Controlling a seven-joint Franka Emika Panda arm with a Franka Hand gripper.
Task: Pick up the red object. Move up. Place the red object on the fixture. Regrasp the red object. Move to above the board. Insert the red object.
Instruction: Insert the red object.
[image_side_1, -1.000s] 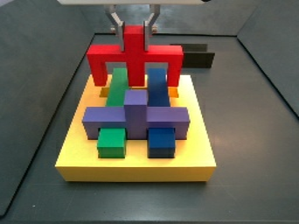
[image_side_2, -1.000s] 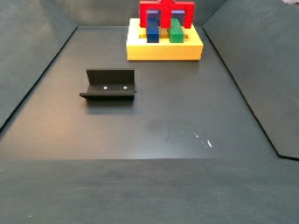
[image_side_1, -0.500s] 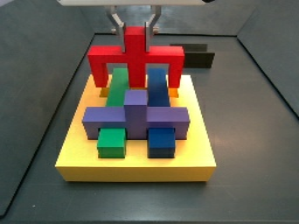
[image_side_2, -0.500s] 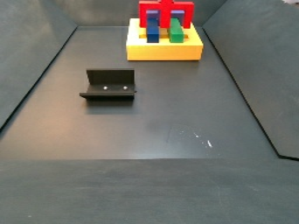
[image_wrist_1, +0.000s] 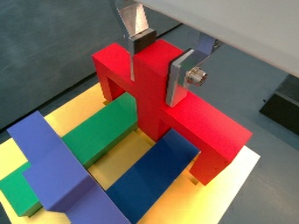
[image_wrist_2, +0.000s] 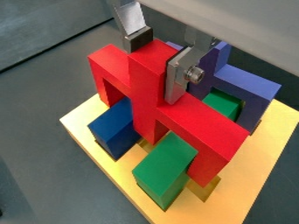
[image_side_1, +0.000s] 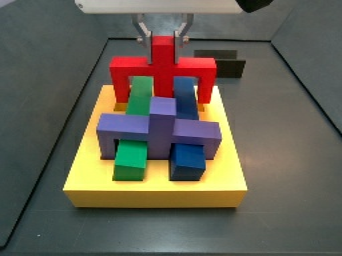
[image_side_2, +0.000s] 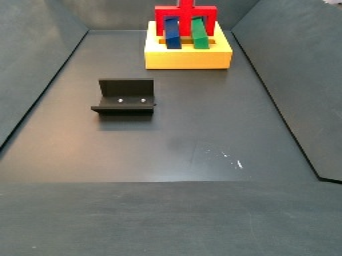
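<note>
The red object (image_side_1: 163, 68) hangs upright over the far end of the yellow board (image_side_1: 154, 190), with its outer prongs pointing down at the board's far slots. My gripper (image_wrist_1: 160, 59) is shut on the red object's middle prong; it also shows in the other wrist view (image_wrist_2: 159, 57) and in a side view (image_side_1: 163, 30). The silver fingers (image_wrist_1: 181, 77) press both sides of the prong. The red object (image_side_2: 185, 20) is held over the board (image_side_2: 187, 58) at the far end of the floor. Whether the prong ends are down in the slots is hidden.
Green (image_side_1: 131, 160) and blue (image_side_1: 187, 160) bars and a purple cross block (image_side_1: 158, 128) sit in the board. The dark fixture (image_side_2: 124, 97) stands on the floor well away from the board, and shows behind the board in a side view (image_side_1: 221, 65). Dark walls ring the floor.
The gripper has moved down with the red object, so its outer prongs now reach lower, behind the green and blue bars.
</note>
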